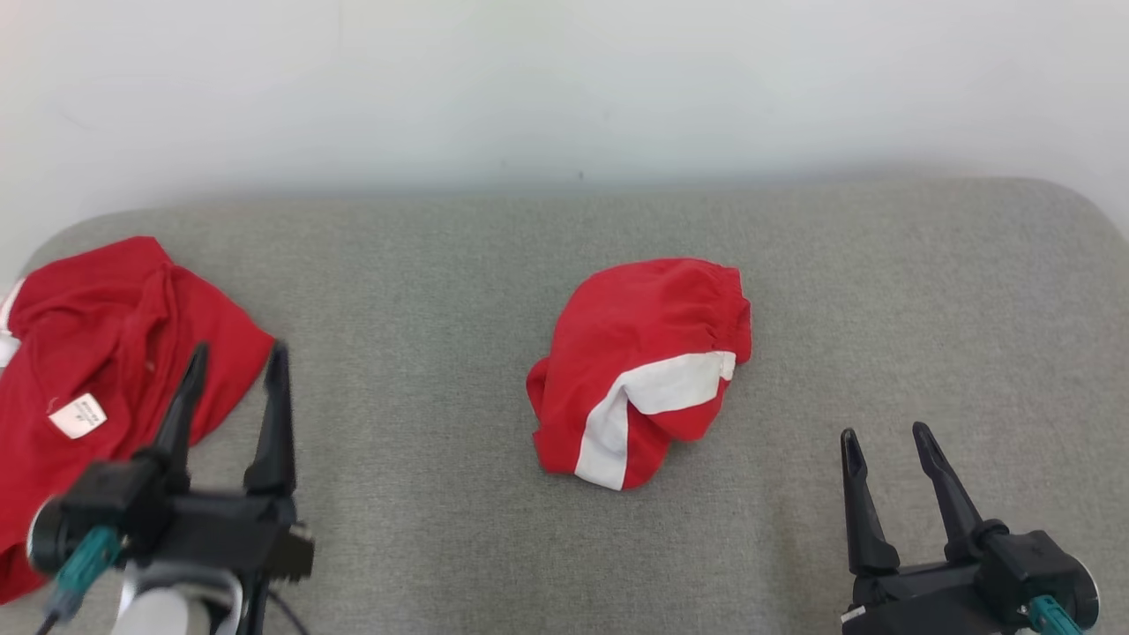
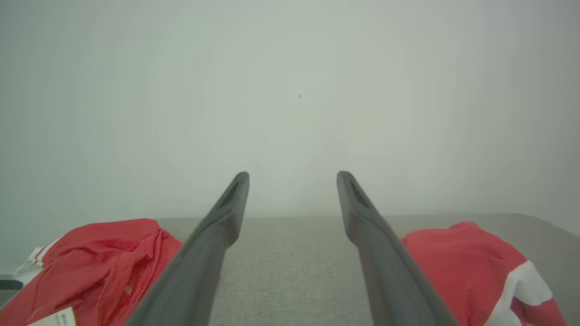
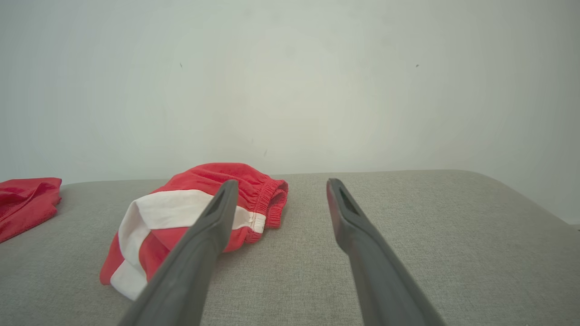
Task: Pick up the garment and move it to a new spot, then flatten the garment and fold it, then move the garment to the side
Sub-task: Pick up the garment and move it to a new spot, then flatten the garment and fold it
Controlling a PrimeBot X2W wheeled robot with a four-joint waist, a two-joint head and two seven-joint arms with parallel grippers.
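Left gripper sits at the lower left of the head view, its two dark fingers spread wide apart with nothing held between them. The fingers point up the view, towards the pale wall. Its left finger crosses in front of the near right edge of a red shirt; whether it touches the cloth I cannot tell. In the left wrist view the fingers look level over the grey padded surface, with bare grey fabric showing in the gap between them.

The right gripper is at the lower right, also spread open and holding nothing. It is well apart from both garments, over bare grey fabric.

The red shirt lies rumpled at the far left of the surface, partly cut off by the edge of the head view. A small white label faces up on it, and a bit of white trim shows at its left side.

Red shorts lie bunched near the middle of the surface, between the two grippers and farther back than either. The gathered waistband is at the far right side, and a white stripe bends across the near part. The two garments are well apart, with open grey fabric between them.
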